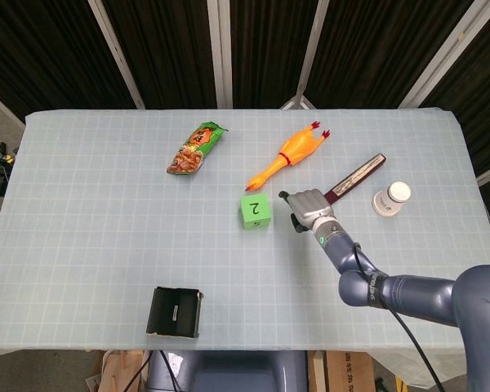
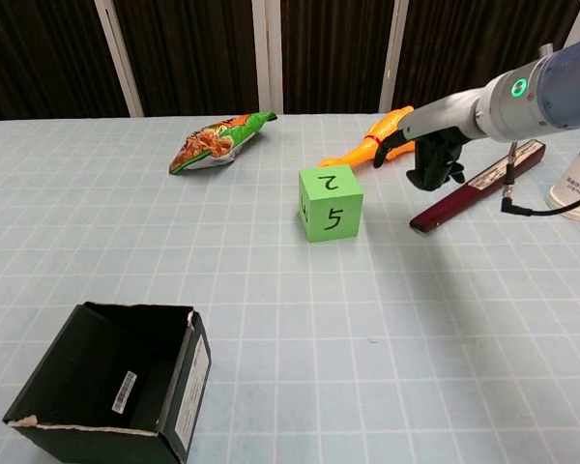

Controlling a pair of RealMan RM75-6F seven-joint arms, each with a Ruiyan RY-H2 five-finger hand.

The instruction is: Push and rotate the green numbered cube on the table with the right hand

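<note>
My right robot hand (image 1: 308, 207) hangs near the cube (image 1: 255, 211), clear of it, fingers curled on nothing. To turn it more, I judge I must touch its side again.

Bright green cube (image 1: 255, 211) marked with black numerals, pale blue tablecloth (image 1: 98, 204) crossed by a white grid, orange rubber chicken (image 1: 287, 156), green and orange snack bag (image 1: 196, 148), black open box (image 1: 175, 311), dark red and cream flat stick (image 1: 355, 179), white cup (image 1: 391, 198), grey and black right hand (image 1: 307, 207)
</note>
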